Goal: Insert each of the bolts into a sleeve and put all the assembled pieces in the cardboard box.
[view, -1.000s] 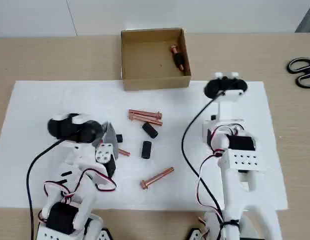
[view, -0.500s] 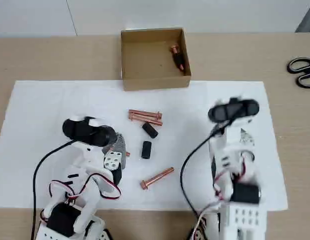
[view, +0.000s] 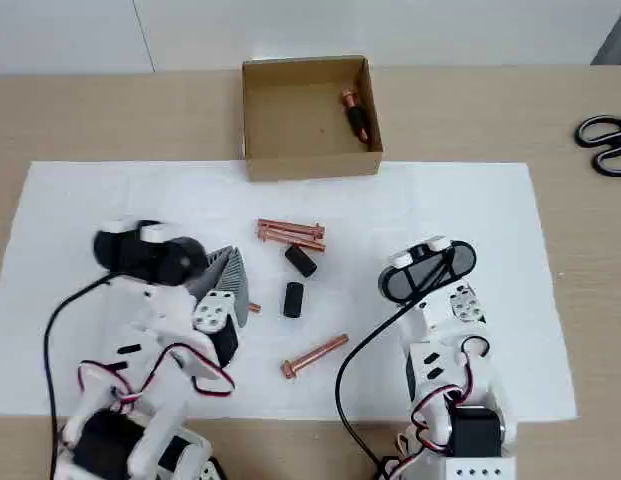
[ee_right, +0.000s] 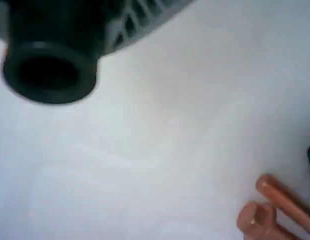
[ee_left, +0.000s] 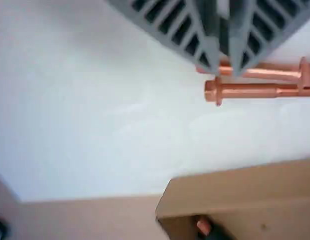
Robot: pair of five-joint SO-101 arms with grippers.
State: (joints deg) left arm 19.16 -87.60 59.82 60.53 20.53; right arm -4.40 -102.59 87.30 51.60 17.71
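Observation:
The cardboard box [view: 308,166] stands at the back with one assembled piece [view: 356,115] inside. Two copper bolts [view: 290,233] lie side by side on the white sheet, and a third bolt [view: 315,356] lies nearer the front. Two black sleeves [view: 300,260] [view: 293,299] rest between them. My left gripper [view: 226,275] hangs slightly open over the sheet, and a short bolt end [view: 253,307] shows beside it. In the left wrist view its fingertips [ee_left: 234,62] point at the bolt pair [ee_left: 254,91]. My right gripper [ee_right: 65,42] is shut on a black sleeve [ee_right: 49,70].
Scissors [view: 604,142] lie on the bare table at the far right. The white sheet [view: 110,200] covers the working area. The right arm [view: 427,270] stands low near the front right. The box corner [ee_left: 229,192] shows beyond the bolts in the left wrist view.
The right arm has drawn back from near the box toward the front of the sheet. The left arm swung right, then back left.

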